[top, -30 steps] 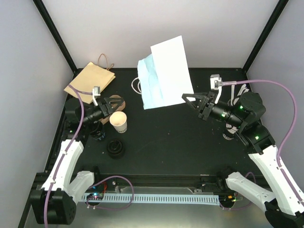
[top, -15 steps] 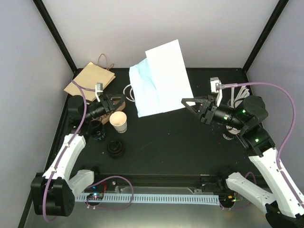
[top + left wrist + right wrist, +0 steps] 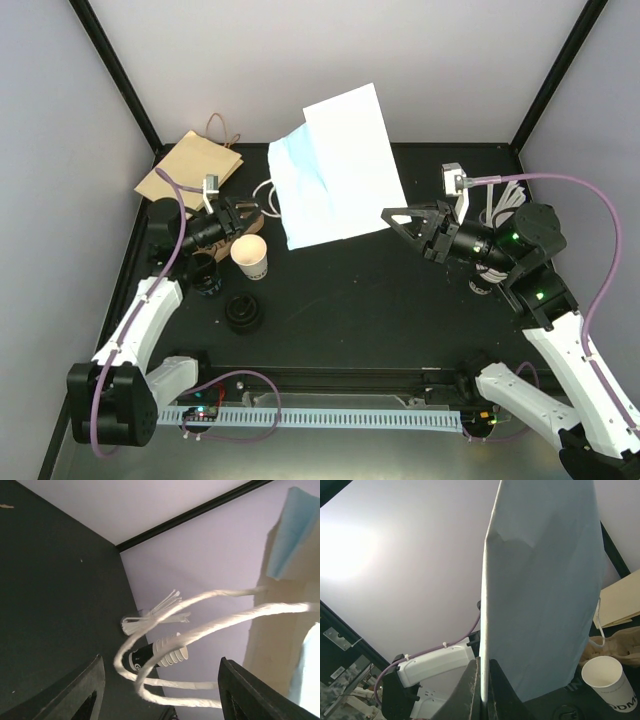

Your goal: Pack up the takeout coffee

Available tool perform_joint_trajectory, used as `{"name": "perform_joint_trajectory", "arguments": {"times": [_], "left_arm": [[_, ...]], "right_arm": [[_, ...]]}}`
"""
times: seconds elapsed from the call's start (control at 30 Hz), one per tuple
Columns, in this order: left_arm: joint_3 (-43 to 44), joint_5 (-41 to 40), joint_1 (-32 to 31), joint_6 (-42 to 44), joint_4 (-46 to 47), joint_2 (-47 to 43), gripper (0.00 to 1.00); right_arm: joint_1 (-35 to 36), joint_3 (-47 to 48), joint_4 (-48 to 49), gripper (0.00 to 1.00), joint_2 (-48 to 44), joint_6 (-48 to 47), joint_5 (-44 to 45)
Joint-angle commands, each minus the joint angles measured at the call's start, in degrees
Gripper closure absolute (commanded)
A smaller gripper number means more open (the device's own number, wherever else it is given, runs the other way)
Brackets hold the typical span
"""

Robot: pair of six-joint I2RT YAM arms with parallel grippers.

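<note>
Takeout coffee (image 3: 206, 274) waits at the left of the table (image 3: 360, 300), and what matters first is the container meant for it. A large white bag (image 3: 340, 160) hangs in the air over the far middle, tilted, its pale blue side fold showing. The right gripper (image 3: 398, 219) is pinched tight on one edge of it, seemingly to keep it off the table so its mouth can be opened. The left gripper (image 3: 243, 214) reaches toward the bag's other side. In the left wrist view its fingers (image 3: 85, 690) are spread wide, and the bag's twisted paper handles (image 3: 165, 645) loop between them without being grasped, so it looks set to catch a handle and pull the mouth apart.

A flat brown bag (image 3: 188, 172) lies in the far left corner, unused. Just below the left gripper stands a lidless white cup (image 3: 250, 256), with a pile of black lids (image 3: 243, 314) nearer the arm bases. The coffee sits just left of that lidless cup, beside the left forearm. It appears to stand upright, long axis vertical and black lid up, though it is small and partly shadowed.
</note>
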Motion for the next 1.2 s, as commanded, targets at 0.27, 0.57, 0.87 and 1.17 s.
{"name": "perform_joint_trajectory", "arguments": {"times": [0.27, 0.57, 0.87, 1.17], "left_arm": [[1.4, 0.3, -0.3, -0.1, 5.9, 1.5, 0.48], [1.4, -0.2, -0.6, 0.1, 5.7, 3.2, 0.53], [2.9, -1.1, -0.7, 3.3, 1.2, 4.4, 0.96], [6.5, -8.0, -1.8, 13.6, -17.5, -1.3, 0.98]], "right_arm": [[0.1, -0.4, 3.0, 0.99, -0.5, 1.5, -1.2], [0.1, -0.8, 4.3, 0.99, -0.4, 2.7, -1.4], [0.1, -1.6, 2.1, 0.98, -0.8, 1.3, -0.1], [0.1, -4.9, -17.0, 0.66, -4.6, -10.9, 24.3]]}}
